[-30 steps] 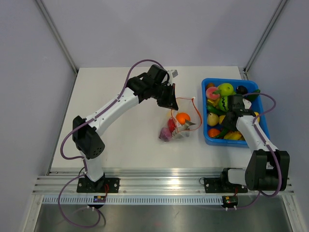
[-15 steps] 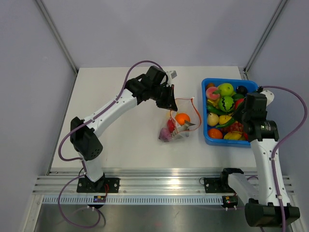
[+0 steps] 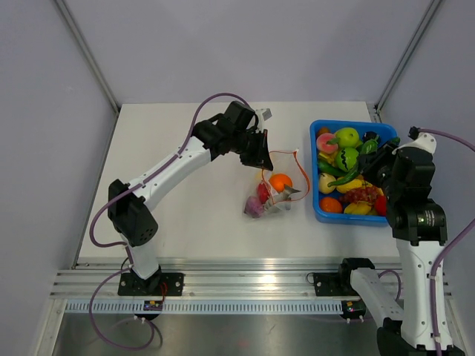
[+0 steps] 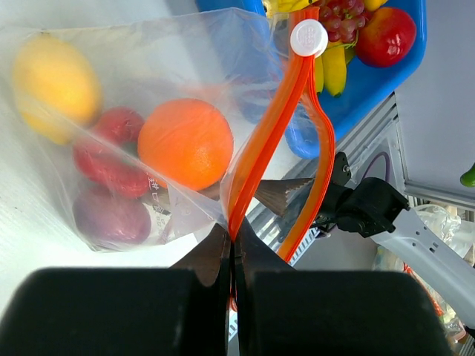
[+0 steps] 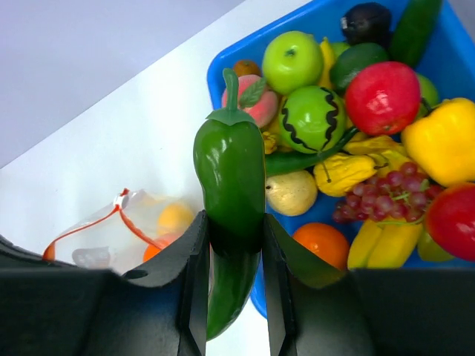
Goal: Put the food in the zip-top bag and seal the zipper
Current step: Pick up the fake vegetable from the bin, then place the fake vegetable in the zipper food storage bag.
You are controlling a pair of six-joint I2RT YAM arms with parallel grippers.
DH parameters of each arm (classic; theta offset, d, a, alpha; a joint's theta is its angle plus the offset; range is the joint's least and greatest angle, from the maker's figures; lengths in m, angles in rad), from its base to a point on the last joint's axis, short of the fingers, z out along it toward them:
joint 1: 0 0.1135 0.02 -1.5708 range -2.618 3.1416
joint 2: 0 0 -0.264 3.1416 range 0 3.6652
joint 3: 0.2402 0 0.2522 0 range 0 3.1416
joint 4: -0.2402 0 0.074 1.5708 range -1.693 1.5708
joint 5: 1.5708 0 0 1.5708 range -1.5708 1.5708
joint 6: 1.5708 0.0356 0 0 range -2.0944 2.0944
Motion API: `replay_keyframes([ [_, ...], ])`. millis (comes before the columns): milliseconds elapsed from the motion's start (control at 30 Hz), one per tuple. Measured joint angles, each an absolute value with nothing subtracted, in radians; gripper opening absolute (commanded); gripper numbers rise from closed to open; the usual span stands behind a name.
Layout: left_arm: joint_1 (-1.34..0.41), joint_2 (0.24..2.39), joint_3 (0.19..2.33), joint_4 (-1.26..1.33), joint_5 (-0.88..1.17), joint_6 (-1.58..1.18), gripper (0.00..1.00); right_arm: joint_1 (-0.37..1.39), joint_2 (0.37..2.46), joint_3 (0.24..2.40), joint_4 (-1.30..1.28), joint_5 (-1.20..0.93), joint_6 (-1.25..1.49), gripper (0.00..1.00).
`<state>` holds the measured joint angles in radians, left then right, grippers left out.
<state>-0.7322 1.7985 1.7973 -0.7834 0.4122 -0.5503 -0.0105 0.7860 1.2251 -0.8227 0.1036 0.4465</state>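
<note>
The clear zip-top bag (image 3: 276, 194) lies on the table's middle with an orange (image 4: 185, 143), a yellow fruit (image 4: 53, 78), a red one (image 4: 111, 148) and a purple one (image 4: 111, 219) inside. Its mouth is open. My left gripper (image 3: 260, 153) (image 4: 234, 241) is shut on the orange-red zipper (image 4: 271, 133) at the bag's far corner and holds it up. The white slider (image 4: 308, 37) sits at the zipper's other end. My right gripper (image 3: 380, 158) (image 5: 234, 230) is shut on a green pepper (image 5: 230, 170), raised over the blue bin, right of the bag.
The blue bin (image 3: 324, 211) (image 5: 215, 63) at the right holds several toy fruits and vegetables: green apple (image 5: 292, 61), small watermelon (image 5: 312, 119), red apple (image 5: 382, 96), yellow pepper (image 5: 441, 141), grapes (image 5: 386, 196), orange (image 5: 320, 245).
My right arm has risen out of the bin and drawn back to the right, carrying the green pepper. My left arm and the bag have stayed put.
</note>
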Motion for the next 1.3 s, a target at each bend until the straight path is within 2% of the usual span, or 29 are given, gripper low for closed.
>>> replay_keyframes([
  [167, -0.735, 1.798, 1.797, -0.783, 0.412, -0.552, 0.00, 0.113, 0.828, 1.226, -0.796, 0.106, 0.479, 0.01],
  [467, -0.737, 1.798, 1.797, -0.785, 0.411, -0.555, 0.00, 0.445, 0.990, 1.230, -0.714, 0.275, 0.514, 0.00],
  [800, -0.737, 1.798, 1.798, -0.793, 0.411, -0.555, 0.00, 0.797, 1.143, 1.241, -0.614, 0.729, 0.518, 0.00],
  [1000, -0.737, 1.798, 1.798, -0.796, 0.410, -0.554, 0.00, 0.881, 1.208, 1.240, -0.567, 0.960, 0.520, 0.00],
  [1300, -0.737, 1.798, 1.798, -0.800, 0.410, -0.555, 0.00, 0.974, 1.320, 1.240, -0.541, 1.152, 0.549, 0.00],
])
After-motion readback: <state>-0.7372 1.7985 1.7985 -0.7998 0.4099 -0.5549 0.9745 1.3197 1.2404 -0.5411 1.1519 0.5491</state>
